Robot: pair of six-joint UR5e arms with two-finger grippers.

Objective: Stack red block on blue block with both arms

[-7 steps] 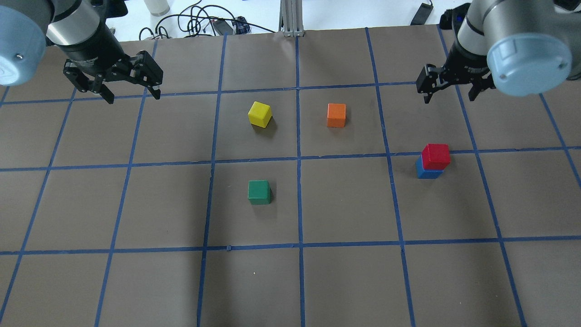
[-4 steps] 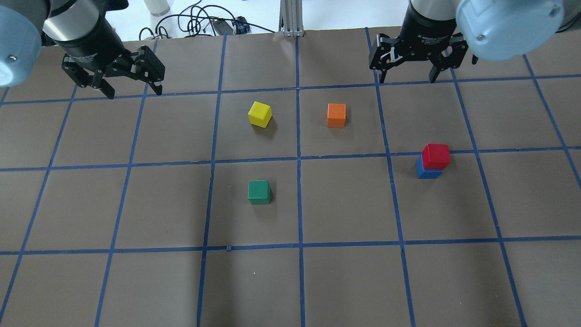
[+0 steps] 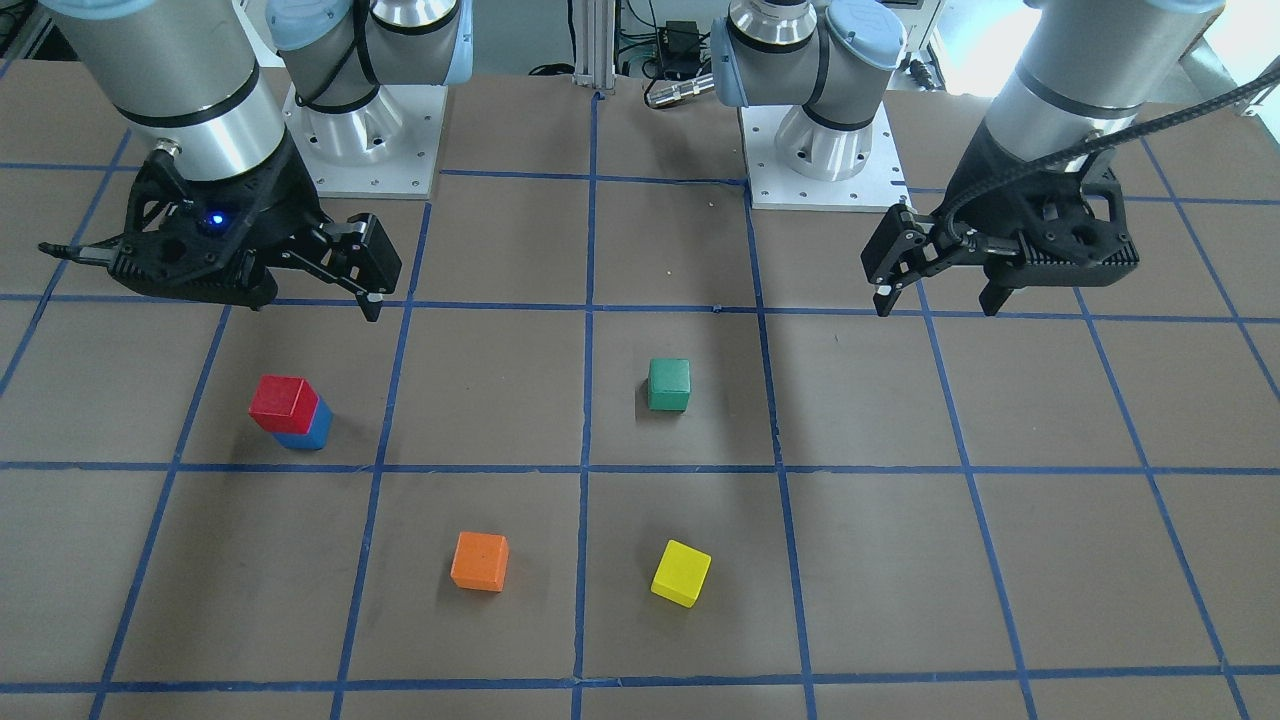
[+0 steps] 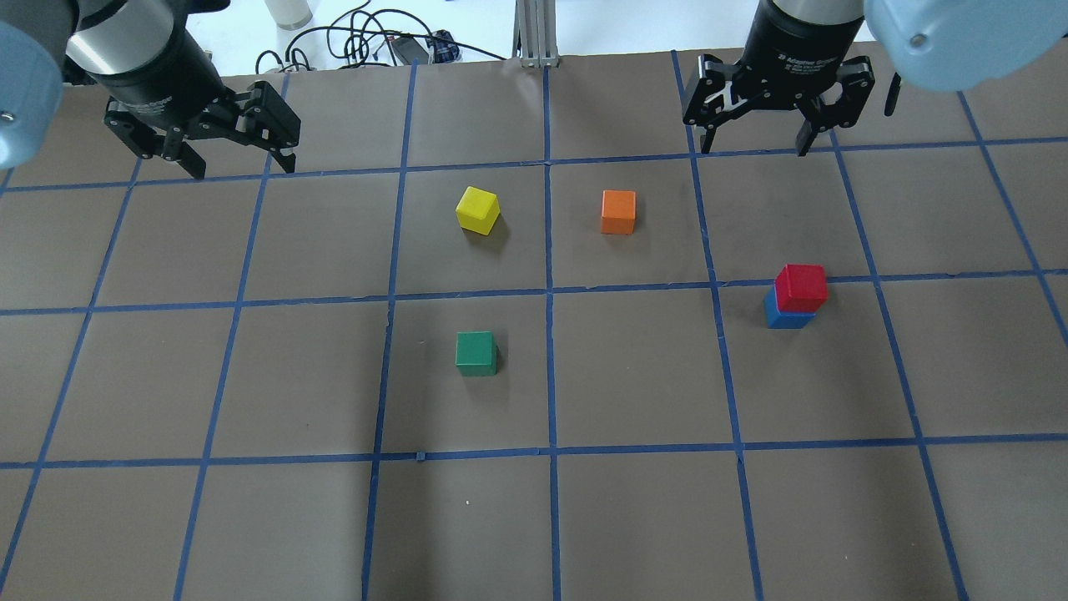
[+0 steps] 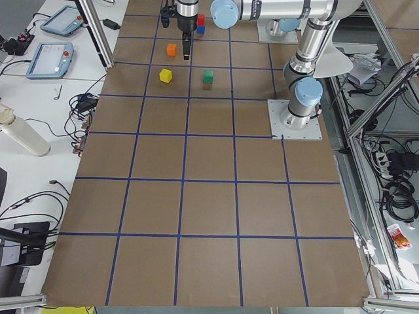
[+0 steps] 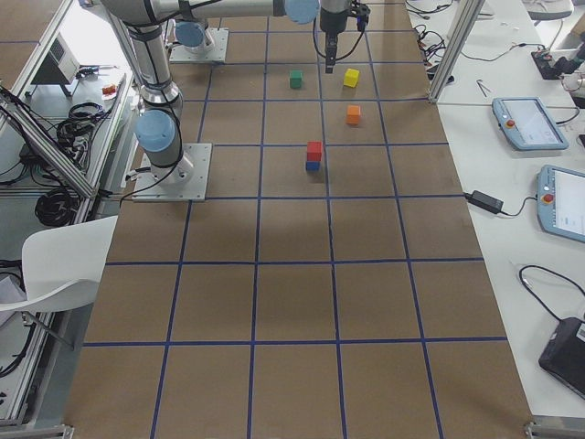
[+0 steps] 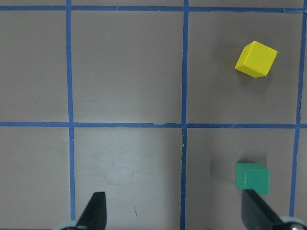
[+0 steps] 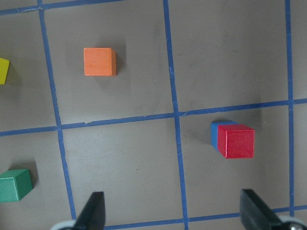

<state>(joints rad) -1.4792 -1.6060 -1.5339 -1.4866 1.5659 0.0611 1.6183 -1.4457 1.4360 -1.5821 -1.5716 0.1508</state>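
Note:
The red block [image 4: 802, 286] sits on top of the blue block [image 4: 783, 317], slightly offset, in the right half of the table. The stack also shows in the front-facing view, red block [image 3: 283, 402] on blue block [image 3: 310, 430], and in the right wrist view, red block [image 8: 235, 142] on blue block [image 8: 217, 132]. My right gripper [image 4: 755, 150] is open and empty, hovering near the table's far edge, well clear of the stack. My left gripper [image 4: 244, 167] is open and empty at the far left. Both also show in the front-facing view, the right gripper [image 3: 315, 305] and the left gripper [image 3: 935, 308].
A yellow cube [image 4: 477, 209], an orange cube [image 4: 618, 211] and a green cube [image 4: 476, 352] stand apart in the middle of the brown mat with blue tape lines. Cables and a bottle lie beyond the far edge [image 4: 367, 42].
My right arm has swung leftward and toward the far edge, away from the stack, still open. My left gripper has drawn back slightly. The blocks have not moved.

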